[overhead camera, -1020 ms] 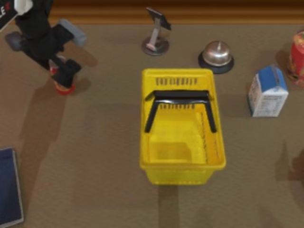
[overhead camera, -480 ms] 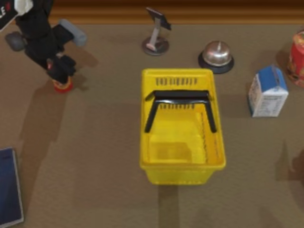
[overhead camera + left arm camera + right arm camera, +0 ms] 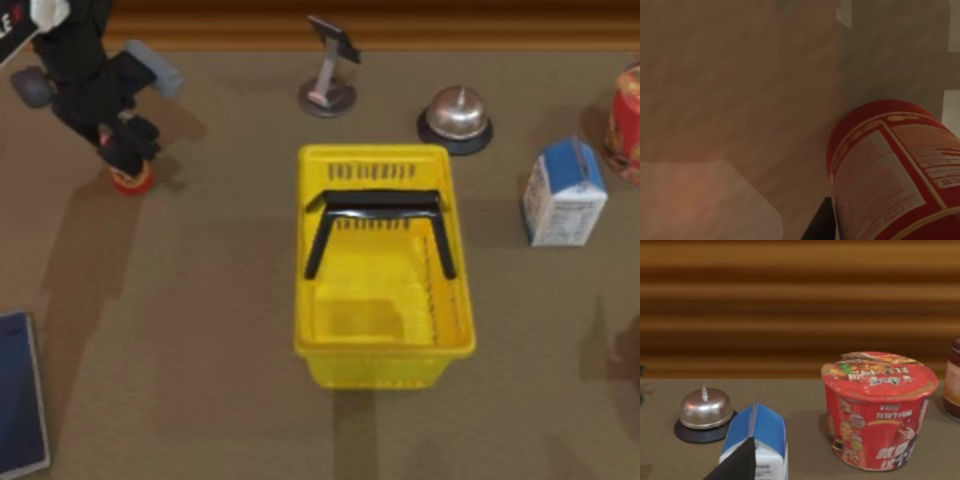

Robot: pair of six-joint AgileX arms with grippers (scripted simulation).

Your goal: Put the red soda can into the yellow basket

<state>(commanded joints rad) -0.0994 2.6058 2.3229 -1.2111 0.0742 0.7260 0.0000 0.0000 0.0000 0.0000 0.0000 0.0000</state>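
Left hand: our left hand (image 3: 128, 150) is at the far left of the surface (image 3: 200, 330), lowered over the red soda can (image 3: 131, 180) — in the top view it covers most of the can, so we cannot tell whether its fingers are pressed on it or apart.
Red soda can: it is under the left hand, well apart from the basket; only its red lower edge shows from above. In the left wrist view the can (image 3: 890, 170) fills one side of the picture, with a cream label and gold edging on the red body, and a dark part of the hand is just beside it.
Yellow basket: the yellow basket (image 3: 375, 165) stands at the middle of the surface, its black handles (image 3: 380, 205) folded across the top opening.
Right arm: our right arm is out of the top view; its wrist camera looks toward the far right part of the surface.
Other things: a silver bell (image 3: 456, 112), a blue and white carton (image 3: 563, 192), a red patterned cup (image 3: 877, 407) at the right edge, a small stand (image 3: 328, 70) behind the basket — and a dark blue book (image 3: 18, 395) at the near left.
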